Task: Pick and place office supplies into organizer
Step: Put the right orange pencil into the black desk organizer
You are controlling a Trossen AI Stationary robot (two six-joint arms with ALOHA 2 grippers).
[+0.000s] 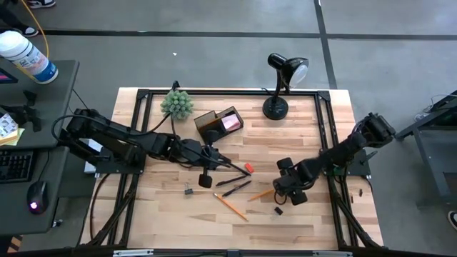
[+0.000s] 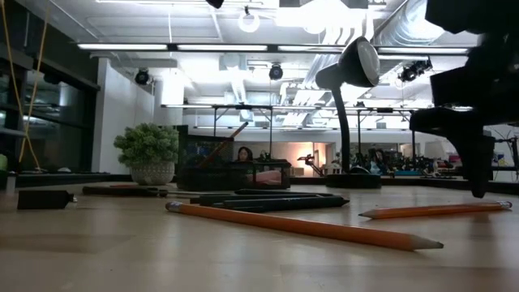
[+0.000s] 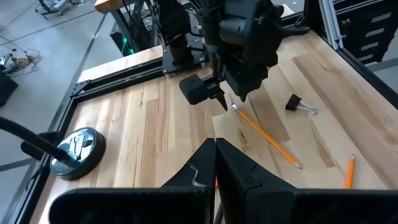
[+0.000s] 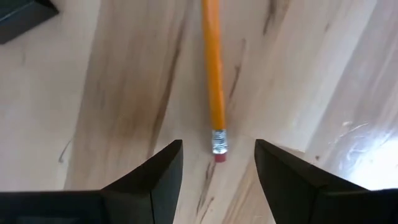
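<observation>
The right hand hangs low over the counter toward its right side, its two fingers half open with the eraser end of an orange pencil lying on the wood between them, untouched. In the high view that short pencil lies just beside the hand, and a small black clip sits near it toward the front edge. A longer orange pencil lies diagonally at the middle of the counter, near two black pens. A small red eraser lies beside the pens. The left hand is raised near the counter's middle, its fingers pressed together; something dark lies at its tip, possibly the scissors, though the view is too poor to be sure. Another clip lies near the left hand. The organizer stands toward the back edge with a pink sticky-note pad in it, between a small green plant and a black desk lamp.
</observation>
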